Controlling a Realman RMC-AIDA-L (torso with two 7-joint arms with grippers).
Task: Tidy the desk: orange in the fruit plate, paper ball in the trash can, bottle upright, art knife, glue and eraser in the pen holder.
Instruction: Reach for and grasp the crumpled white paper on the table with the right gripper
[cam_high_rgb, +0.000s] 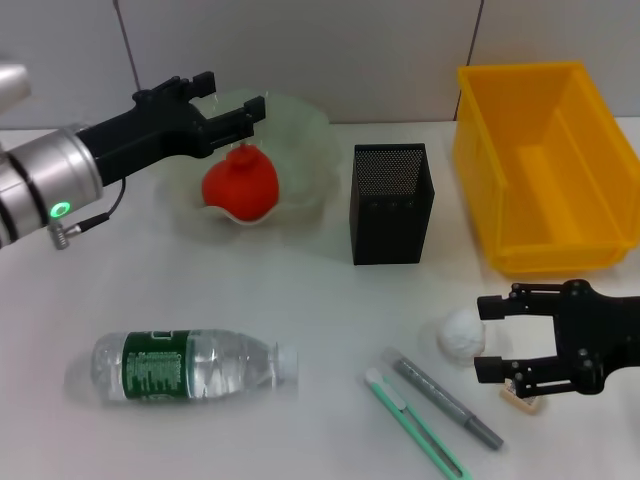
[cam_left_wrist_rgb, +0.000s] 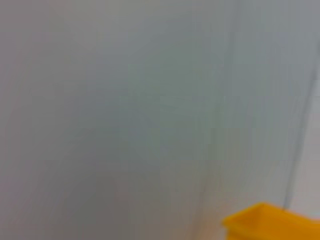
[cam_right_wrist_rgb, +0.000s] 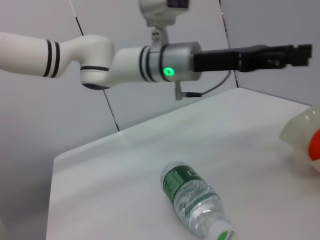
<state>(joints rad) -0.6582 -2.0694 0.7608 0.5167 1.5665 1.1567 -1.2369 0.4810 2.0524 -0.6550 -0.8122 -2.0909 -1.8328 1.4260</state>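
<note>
Jaws, left gripper (cam_high_rgb: 232, 110): parted, holding nothing, poised above the fruit plate (cam_high_rgb: 305, 130) and just over the orange (cam_high_rgb: 240, 183). Jaws, right gripper (cam_high_rgb: 488, 338): spread wide, empty, well above the bench (cam_high_rgb: 250, 300), straddling the space just beside the paper ball (cam_high_rgb: 461, 334) without a visible grip on it

Orange: seated in the fruit plate; judged done
Paper ball: on the bench near the yellow trash can (cam_high_rgb: 540, 165); not yet binned
Bottle (cam_high_rgb: 190, 366): lying on its side at the near left of the bench; not yet upright
Art knife (cam_high_rgb: 415, 422), green, and a grey pen-like stick (cam_high_rgb: 445, 401), probably the glue: side by side on the bench, outside the black mesh pen holder (cam_high_rgb: 391, 203)
Eraser (cam_high_rgb: 522, 399): small tan block partly under the right gripper

Progress, judged: one item of six settled
</note>
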